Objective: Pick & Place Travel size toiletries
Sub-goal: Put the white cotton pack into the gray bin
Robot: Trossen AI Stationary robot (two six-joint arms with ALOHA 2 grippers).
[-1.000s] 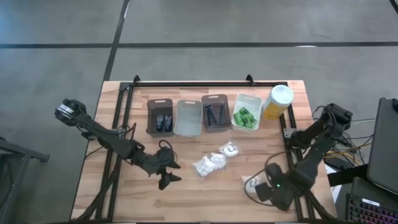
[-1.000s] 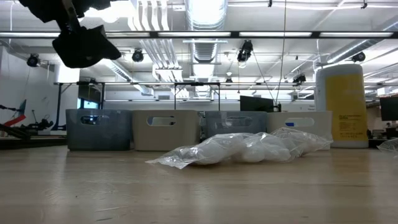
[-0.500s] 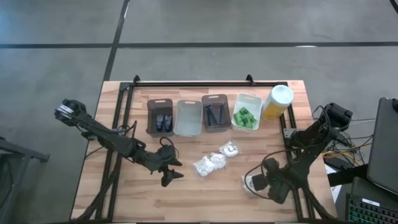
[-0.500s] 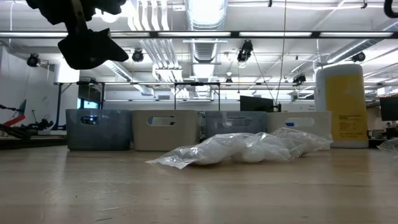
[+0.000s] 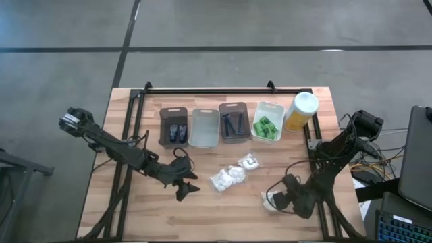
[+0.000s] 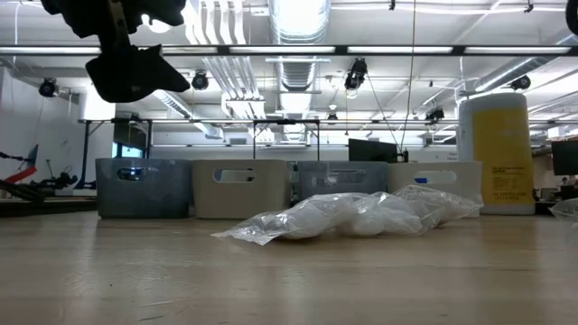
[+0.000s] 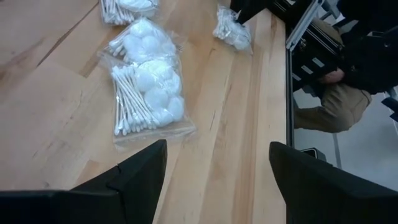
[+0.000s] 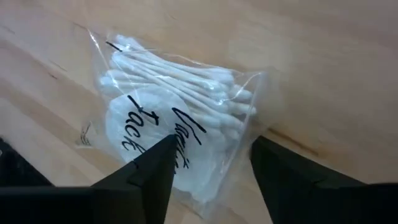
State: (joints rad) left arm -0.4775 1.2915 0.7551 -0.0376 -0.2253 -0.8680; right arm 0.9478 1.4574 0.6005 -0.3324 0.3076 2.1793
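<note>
Now right tool (image 8: 208,165) astride sachet (image 8: 171,124) near table edge (image 5: 341,202)

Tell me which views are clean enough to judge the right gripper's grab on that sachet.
Right wrist view: sharp, even light, slight sheen on the sachet between the right gripper fingers. High view: even light, but the sachet is tiny beside the gripper. Low view: backlit by ceiling lights; the left gripper is a silhouette.
</note>
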